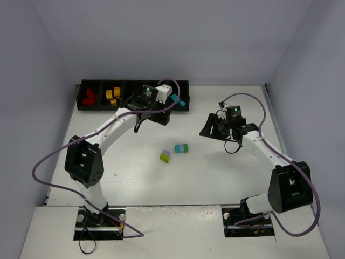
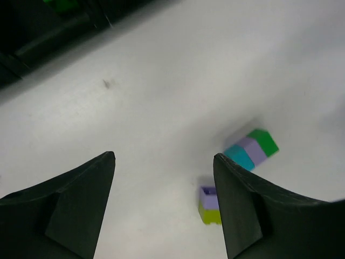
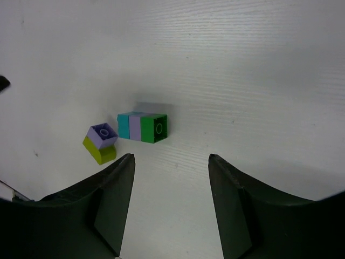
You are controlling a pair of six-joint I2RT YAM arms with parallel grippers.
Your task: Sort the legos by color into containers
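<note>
- While your left gripper (image 1: 152,115) hangs just in front of the right half of the black tray (image 1: 102,82), its jaws stand wide apart; nothing sits between them, only bare white table (image 1: 215,172).
- Your right gripper (image 3: 171,157) is the same story; fingers spread, nothing held, hovering over the right side of the table and pointing in towards the middle.
- Two legos lie loose near the middle of the table, between your two grippers and well apart from the tray.
- One is the three-colour brick (image 3: 143,127); cyan, lilac and green stuck together in a row, lying on its side, with the green end facing your right wrist camera.
- The other is the lilac-and-lime brick (image 3: 101,143); lilac on top, lime underneath, turned at an angle; it sits just beside the cyan end with a small gap, slightly nearer to your arm bases.
- Neither gripper touches either brick; from both wrist cameras they show up ahead of the fingertips, not inside the jaws.
- Tray contents from the overhead view: red bricks (image 1: 89,97) in the far-left compartment; yellow bricks (image 1: 112,95) in the next one along; cyan bricks (image 1: 178,100) in the far-right one.
- Your left arm covers the compartments between those; the left wrist view catches a green blur (image 2: 62,4) in the tray, too smeared to say more.
</note>
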